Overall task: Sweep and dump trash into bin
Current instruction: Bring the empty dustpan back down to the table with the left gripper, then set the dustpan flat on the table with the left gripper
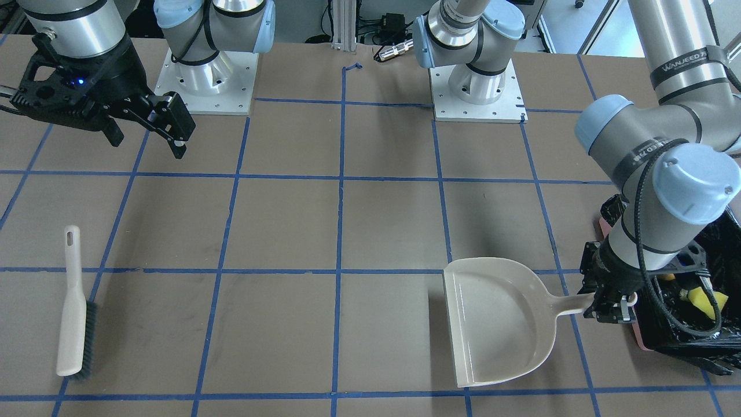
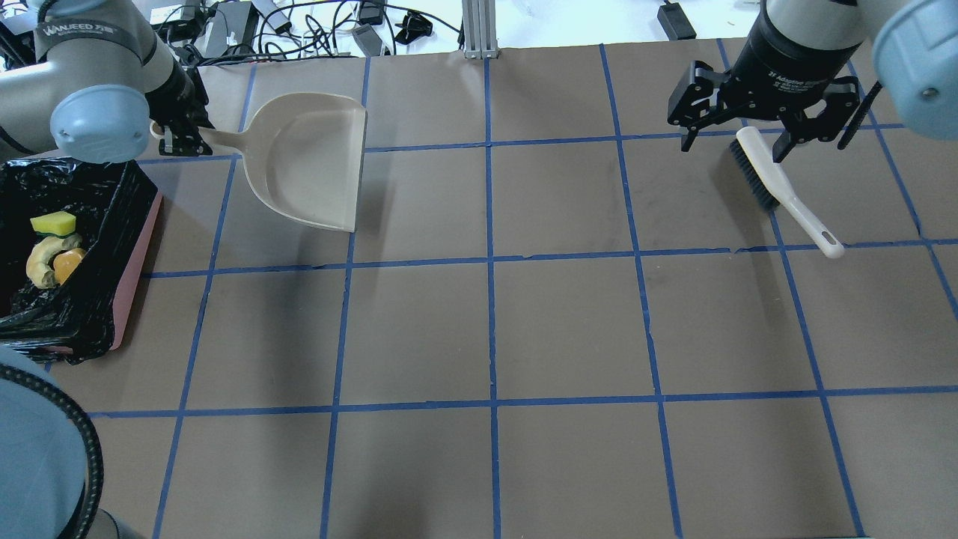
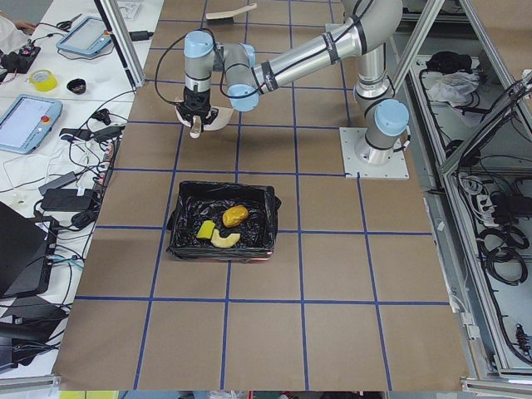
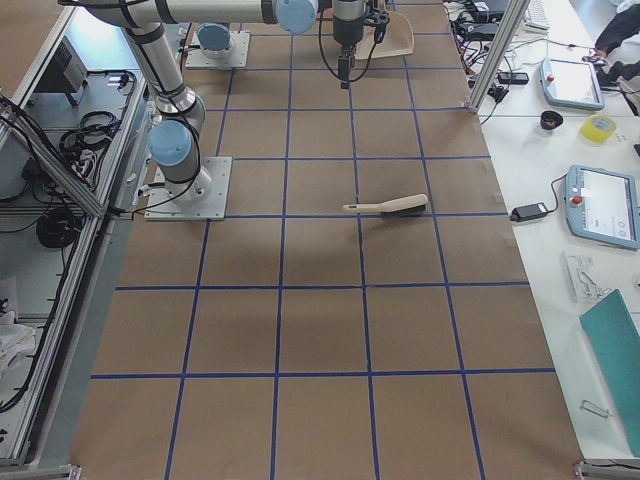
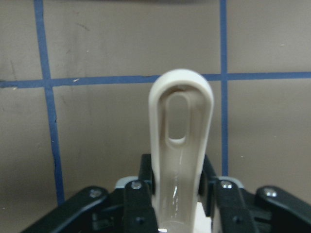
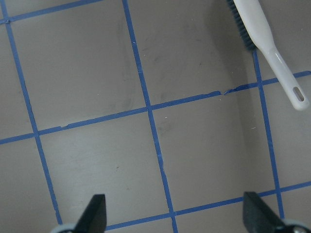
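The bin, pink-sided with a black bag, stands at the table's left end. The trash lies inside it: a yellow wedge, a croissant shape and a golden-brown lump; all also show in the exterior left view. My left gripper is shut on the handle of the beige dustpan, which is empty and low over the table beside the bin. My right gripper is open and empty, raised above the brush, which lies on the table.
The dustpan is held above the table, close to the bin's pink wall. The brush lies near the table's far edge on my right side. Arm base plates sit at my edge. Cables lie beyond the far edge.
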Motion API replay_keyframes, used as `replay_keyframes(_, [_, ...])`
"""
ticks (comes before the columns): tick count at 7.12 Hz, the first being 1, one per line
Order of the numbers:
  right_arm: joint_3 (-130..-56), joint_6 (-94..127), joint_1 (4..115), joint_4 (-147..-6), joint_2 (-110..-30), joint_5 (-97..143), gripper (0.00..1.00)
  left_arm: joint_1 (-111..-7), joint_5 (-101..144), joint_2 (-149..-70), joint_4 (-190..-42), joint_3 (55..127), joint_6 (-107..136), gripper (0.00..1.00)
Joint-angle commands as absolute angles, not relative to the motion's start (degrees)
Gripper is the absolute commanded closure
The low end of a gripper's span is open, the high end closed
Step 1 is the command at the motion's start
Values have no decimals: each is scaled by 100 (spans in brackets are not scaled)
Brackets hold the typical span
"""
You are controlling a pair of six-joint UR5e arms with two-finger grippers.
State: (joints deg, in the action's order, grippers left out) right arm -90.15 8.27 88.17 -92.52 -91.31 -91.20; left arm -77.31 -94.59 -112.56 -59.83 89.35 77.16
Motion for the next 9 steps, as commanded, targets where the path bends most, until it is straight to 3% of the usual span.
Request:
replay_keyframes(1, [-9018, 326, 8824, -9298, -9088, -9088, 0, -7734, -9022, -11547, -6152, 8895, 8502, 100])
replay_keyframes(9, [-9018, 272, 8833, -9264, -9141, -9070, 0, -7734, -8886, -11979, -5986, 8799, 7717, 100])
